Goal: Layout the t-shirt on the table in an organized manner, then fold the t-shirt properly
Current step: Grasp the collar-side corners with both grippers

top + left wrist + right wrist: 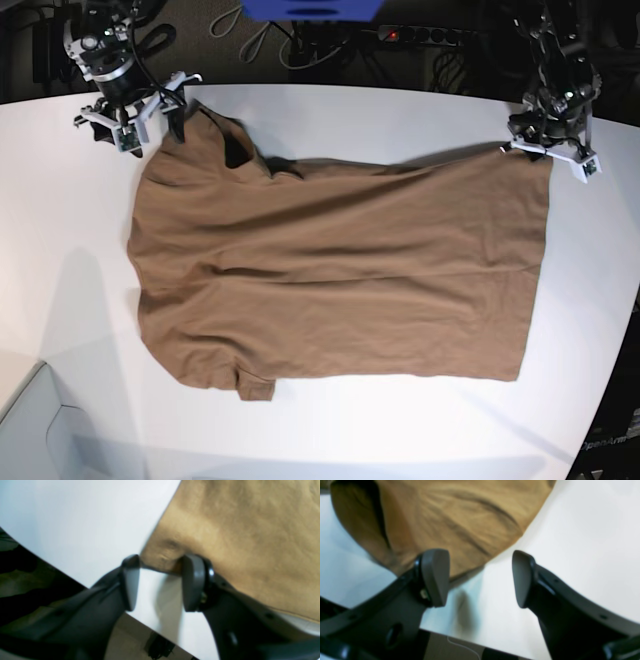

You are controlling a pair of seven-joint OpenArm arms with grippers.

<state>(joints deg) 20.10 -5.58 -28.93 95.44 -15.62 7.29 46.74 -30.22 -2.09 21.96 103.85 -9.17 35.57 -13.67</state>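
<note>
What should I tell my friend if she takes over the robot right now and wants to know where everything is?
Left gripper: jaws apart, a corner of the t-shirt lies between them, one pad touching the cloth; not clearly gripped.
Right gripper: wide open, holding nothing, one finger at the shirt's edge.
T-shirt: spread mostly flat on the table, a few wrinkles, the cloth near the right gripper bunched up.
Done: laying out, nearly.
Left: smooth the bunched part, then do all the folding.
</note>
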